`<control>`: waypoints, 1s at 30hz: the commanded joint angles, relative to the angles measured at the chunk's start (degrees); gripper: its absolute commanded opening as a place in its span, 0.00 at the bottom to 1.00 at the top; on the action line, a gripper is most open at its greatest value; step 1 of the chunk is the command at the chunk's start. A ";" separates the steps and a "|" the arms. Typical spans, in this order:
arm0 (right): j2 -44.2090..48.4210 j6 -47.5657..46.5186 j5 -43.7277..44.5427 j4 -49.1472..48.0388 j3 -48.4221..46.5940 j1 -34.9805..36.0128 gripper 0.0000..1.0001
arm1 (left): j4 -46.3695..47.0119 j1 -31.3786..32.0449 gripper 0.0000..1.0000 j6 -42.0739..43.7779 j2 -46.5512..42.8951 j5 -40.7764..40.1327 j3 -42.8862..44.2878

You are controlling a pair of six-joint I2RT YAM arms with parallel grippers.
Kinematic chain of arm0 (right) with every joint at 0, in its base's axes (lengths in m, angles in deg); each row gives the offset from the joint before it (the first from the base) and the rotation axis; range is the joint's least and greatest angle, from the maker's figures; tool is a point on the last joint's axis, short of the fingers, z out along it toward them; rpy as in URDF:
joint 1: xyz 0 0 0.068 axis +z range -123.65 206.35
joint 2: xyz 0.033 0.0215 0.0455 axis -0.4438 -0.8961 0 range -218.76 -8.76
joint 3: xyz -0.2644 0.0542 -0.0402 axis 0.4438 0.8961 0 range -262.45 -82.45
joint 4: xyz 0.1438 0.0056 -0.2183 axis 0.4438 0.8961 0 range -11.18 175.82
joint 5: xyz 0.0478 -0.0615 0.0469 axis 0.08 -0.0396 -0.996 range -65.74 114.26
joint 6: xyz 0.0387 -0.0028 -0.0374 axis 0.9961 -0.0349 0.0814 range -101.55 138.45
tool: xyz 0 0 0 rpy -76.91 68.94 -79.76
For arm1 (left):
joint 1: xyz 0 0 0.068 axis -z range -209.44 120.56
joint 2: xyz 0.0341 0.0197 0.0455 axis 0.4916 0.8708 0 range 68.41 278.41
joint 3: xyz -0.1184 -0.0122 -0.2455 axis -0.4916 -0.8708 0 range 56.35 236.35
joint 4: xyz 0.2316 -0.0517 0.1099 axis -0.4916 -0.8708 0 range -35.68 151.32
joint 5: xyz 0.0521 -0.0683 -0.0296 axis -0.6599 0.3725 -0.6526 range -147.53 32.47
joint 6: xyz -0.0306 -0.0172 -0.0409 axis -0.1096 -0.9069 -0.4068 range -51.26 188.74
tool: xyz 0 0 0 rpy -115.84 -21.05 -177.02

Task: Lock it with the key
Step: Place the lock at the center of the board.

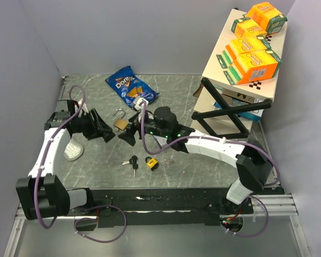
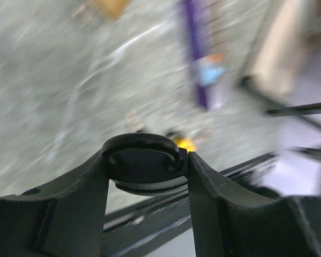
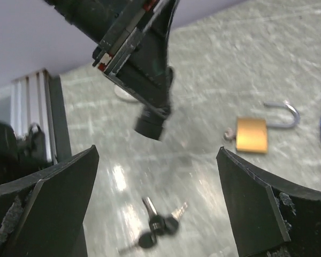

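A brass padlock (image 1: 120,124) (image 3: 252,135) lies on the grey table with its shackle swung open. My left gripper (image 1: 108,136) (image 2: 147,166) hovers just left of it, shut on a bulky black piece. In the right wrist view that gripper's black tip (image 3: 150,126) hangs over the table. My right gripper (image 1: 129,136) (image 3: 156,160) stands wide open with nothing between its fingers. It is above a loose bunch of black-headed keys (image 1: 132,161) (image 3: 158,227).
A small yellow padlock (image 1: 152,163) lies right of the key bunch. A blue Doritos bag (image 1: 129,85) sits behind the brass padlock. A white shelf with orange boxes (image 1: 251,48) and a black frame (image 1: 230,115) stand at the right. A pale pad (image 1: 73,151) lies at the left.
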 commanded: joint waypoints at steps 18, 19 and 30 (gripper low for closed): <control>10.35 -9.60 -9.46 7.83 6.27 -11.13 1.00 | -9.19 18.03 0.07 5.56 11.49 -25.23 -6.50; 10.44 -9.96 -10.16 8.01 6.19 -11.13 1.00 | -8.84 18.91 0.07 5.65 12.11 -25.32 -6.32; 9.39 -10.31 -11.57 11.52 3.55 -11.57 1.00 | -8.57 19.88 0.25 6.09 20.02 -24.62 -5.53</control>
